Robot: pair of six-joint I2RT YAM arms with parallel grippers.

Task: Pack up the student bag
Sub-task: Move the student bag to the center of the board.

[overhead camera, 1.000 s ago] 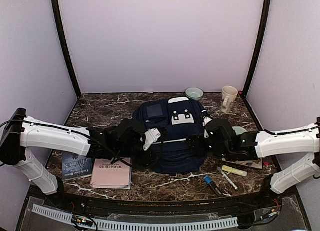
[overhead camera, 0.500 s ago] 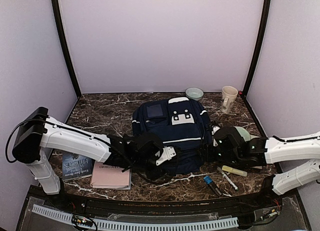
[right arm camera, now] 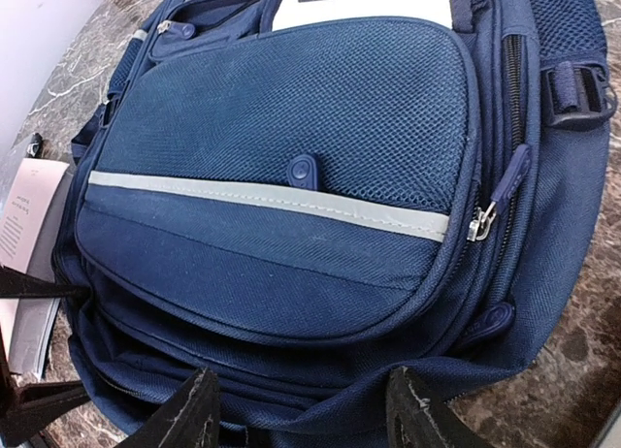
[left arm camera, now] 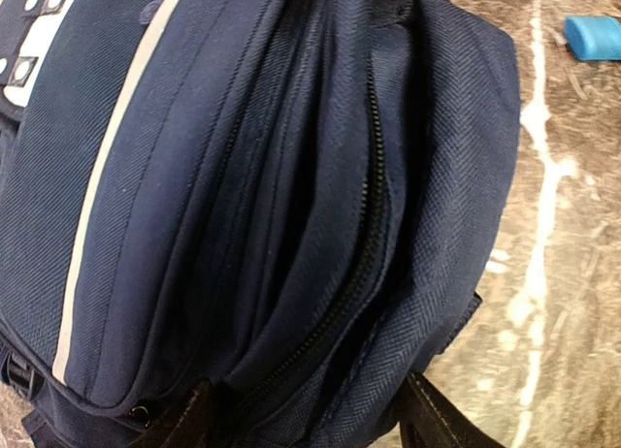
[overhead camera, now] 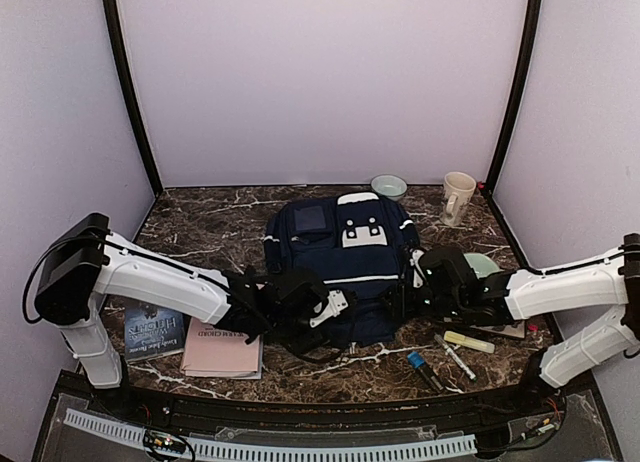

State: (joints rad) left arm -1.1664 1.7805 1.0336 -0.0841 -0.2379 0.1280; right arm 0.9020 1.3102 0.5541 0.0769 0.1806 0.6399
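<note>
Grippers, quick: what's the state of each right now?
Left gripper: open, jaws astride the student bag at its near edge; no grip evident.
Right gripper: open, also astride that edge; no grip evident.

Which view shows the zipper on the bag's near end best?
Left wrist: the zipper fills the frame, teeth sharp, on the student bag. Right wrist shows mainly the front pocket and a silver pull. Top external shows the whole bag, zipper too small to see.

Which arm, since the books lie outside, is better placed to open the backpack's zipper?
Probably left: its jaws straddle the backpack's bottom edge at the zipper; the right arm faces the front pocket.
</note>
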